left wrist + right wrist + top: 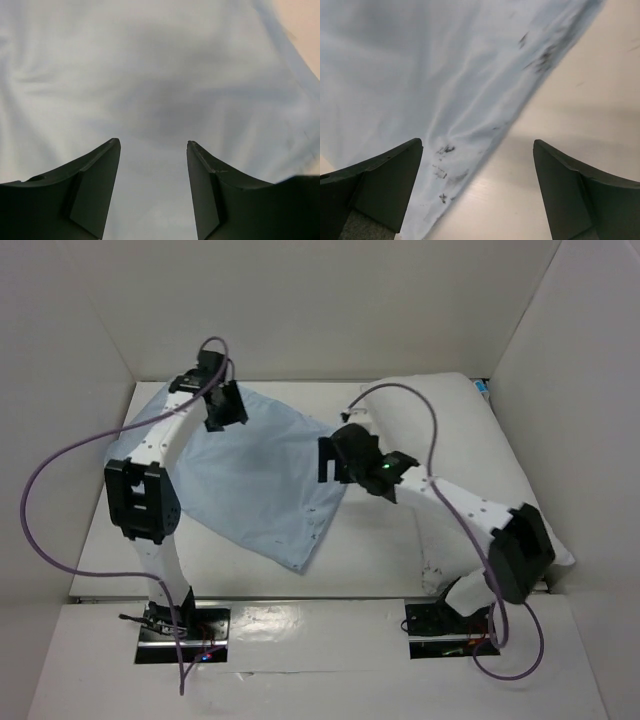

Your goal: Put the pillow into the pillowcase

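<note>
The top view looks down from high above and behind the bases (172, 625), which sit at the frame's bottom edge, and takes in the whole counter (380, 550) from afar. The left wrist view looks down from very near, past the left claw (154, 145) at its bottom edge, onto the pillowcase (150, 75), which nearly fills the frame. The right wrist view, equally near, looks past the right claw (477, 145) at the pillowcase's edge and the counter beside it. All three views share the pillowcase.

The pillowcase (420, 75) is thin matt blue cloth, softly creased, with dark smudges near its edge. The pillow (465, 450) is white cloth. My right gripper (477, 150) looks like matt black plastic.
</note>
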`<state>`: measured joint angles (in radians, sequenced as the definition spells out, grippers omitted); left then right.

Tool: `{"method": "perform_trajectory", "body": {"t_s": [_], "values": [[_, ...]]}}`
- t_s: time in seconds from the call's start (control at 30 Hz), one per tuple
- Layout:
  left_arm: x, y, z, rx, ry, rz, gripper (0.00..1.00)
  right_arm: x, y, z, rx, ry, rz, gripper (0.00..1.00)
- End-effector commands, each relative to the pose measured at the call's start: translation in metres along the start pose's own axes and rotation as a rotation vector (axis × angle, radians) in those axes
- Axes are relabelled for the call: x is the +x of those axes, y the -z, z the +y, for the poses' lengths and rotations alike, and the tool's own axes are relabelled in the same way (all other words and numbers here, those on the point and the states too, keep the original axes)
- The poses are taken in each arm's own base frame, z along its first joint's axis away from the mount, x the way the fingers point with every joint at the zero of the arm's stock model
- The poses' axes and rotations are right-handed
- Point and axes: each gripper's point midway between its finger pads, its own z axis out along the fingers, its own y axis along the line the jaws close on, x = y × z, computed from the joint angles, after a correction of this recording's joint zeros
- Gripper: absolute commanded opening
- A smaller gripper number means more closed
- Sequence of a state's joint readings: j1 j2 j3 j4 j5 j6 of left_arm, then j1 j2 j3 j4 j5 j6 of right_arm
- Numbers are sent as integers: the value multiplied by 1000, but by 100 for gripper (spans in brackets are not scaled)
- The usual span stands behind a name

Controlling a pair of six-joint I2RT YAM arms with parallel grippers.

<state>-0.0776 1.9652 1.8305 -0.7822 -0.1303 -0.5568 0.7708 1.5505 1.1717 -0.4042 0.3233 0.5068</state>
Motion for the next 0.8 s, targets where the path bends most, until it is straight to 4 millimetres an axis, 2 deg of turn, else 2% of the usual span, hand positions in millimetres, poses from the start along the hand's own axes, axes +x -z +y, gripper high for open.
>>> {"method": "perform_trajectory", "body": {"t_s": [0.0, 0.03, 0.07, 0.1, 0.13, 0.17, 0.2, 0.23, 0.27, 0.33, 0.4, 0.47, 0.6, 0.77], "values": [[47, 50, -41, 37, -164, -9, 68, -54, 56, -68, 171, -18, -142, 99], [67, 56, -64, 76, -211, 1, 68, -59, 64, -87, 232, -54, -160, 99], [87, 57, -71, 92, -247, 33, 67, -67, 80, -98, 240, -99, -191, 99], [97, 61, -82, 116, -276, 33, 67, -73, 87, -123, 291, -154, -202, 96], [106, 65, -92, 123, -307, 29, 65, -72, 92, -138, 326, -189, -212, 94], [132, 67, -111, 148, -374, 46, 65, -78, 104, -146, 319, -220, -242, 93], [149, 63, -121, 151, -393, 73, 65, -75, 107, -165, 353, -255, -242, 93], [164, 62, -130, 159, -429, 92, 65, -75, 109, -171, 349, -274, -244, 93], [193, 67, -147, 181, -492, 109, 68, -77, 114, -178, 355, -294, -256, 93], [218, 68, -162, 182, -528, 112, 72, -77, 122, -202, 397, -344, -268, 93], [253, 63, -174, 191, -590, 158, 73, -75, 124, -210, 388, -366, -260, 93], [267, 54, -182, 161, -610, 150, 73, -74, 126, -223, 382, -375, -258, 93], [287, 36, -181, 114, -657, 165, 70, -74, 128, -236, 372, -396, -247, 93], [298, 11, -178, 54, -681, 182, 65, -75, 132, -243, 378, -405, -255, 91]]}}
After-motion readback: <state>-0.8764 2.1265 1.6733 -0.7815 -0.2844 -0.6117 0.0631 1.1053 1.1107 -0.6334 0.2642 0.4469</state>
